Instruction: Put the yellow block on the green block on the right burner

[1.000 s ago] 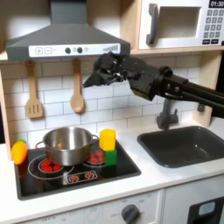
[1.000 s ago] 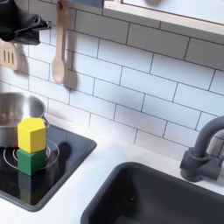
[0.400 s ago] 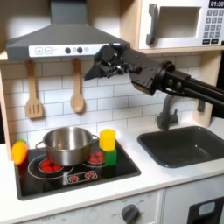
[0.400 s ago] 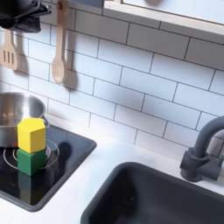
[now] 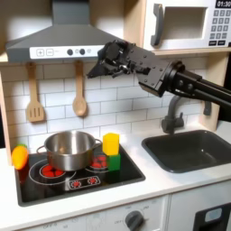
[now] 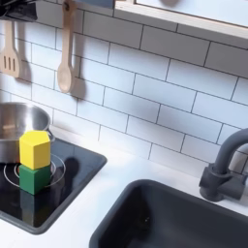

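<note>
The yellow block (image 5: 111, 143) stands on top of the green block (image 5: 113, 162) on the right burner (image 5: 99, 166) of the black hob (image 5: 54, 188). In the second exterior view the yellow block (image 6: 35, 148) sits squarely on the green block (image 6: 36, 179), with the right burner (image 6: 56, 168) ringing them. My gripper (image 5: 106, 63) hangs high above the stack, level with the range hood. It is open and holds nothing. The arm stretches off to the first exterior view's right.
A steel pot (image 5: 69, 149) sits on the left burner, close beside the stack. A yellow-orange toy (image 5: 19, 156) lies at the hob's left edge. A wooden spatula (image 5: 34, 95) and spoon (image 5: 79, 92) hang on the tiles. The sink (image 5: 194, 150) and faucet (image 5: 171, 113) are at the right.
My gripper has risen, away from the stack. It has slid up out of the second exterior view's top left. The blocks stay put.
</note>
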Motion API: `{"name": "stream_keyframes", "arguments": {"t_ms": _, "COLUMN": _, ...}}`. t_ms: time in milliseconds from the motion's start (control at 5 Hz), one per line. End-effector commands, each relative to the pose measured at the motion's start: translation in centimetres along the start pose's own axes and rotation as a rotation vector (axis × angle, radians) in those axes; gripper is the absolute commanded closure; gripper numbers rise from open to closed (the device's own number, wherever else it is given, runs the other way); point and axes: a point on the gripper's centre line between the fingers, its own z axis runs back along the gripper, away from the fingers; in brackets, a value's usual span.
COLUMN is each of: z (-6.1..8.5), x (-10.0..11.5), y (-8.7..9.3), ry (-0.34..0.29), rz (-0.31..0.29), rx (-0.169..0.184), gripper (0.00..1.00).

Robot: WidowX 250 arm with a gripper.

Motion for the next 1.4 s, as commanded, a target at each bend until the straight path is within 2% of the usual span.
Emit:
{"name": "stream_keyframes", "arguments": {"t_ms": 0, "z": -0.7, "x": 1.9, "y": 0.4, "ry": -0.071, "rz": 0.0, "rx": 0.032, "gripper": 1.0}}
{"name": "stream_keyframes", "arguments": {"t_ms": 200, "z": -1.9, "x": 2.3, "y": 1.6, "ry": -0.08, "rz": 0.012, "rx": 0.061, "gripper": 1.0}}
{"name": "stream_keyframes", "arguments": {"t_ms": 400, "z": -2.3, "x": 2.6, "y": 1.8, "ry": -0.091, "rz": 0.022, "rx": 0.074, "gripper": 1.0}}
{"name": "stream_keyframes", "arguments": {"t_ms": 1200, "z": -1.8, "x": 3.3, "y": 0.8, "ry": -0.1, "rz": 0.056, "rx": 0.028, "gripper": 1.0}}
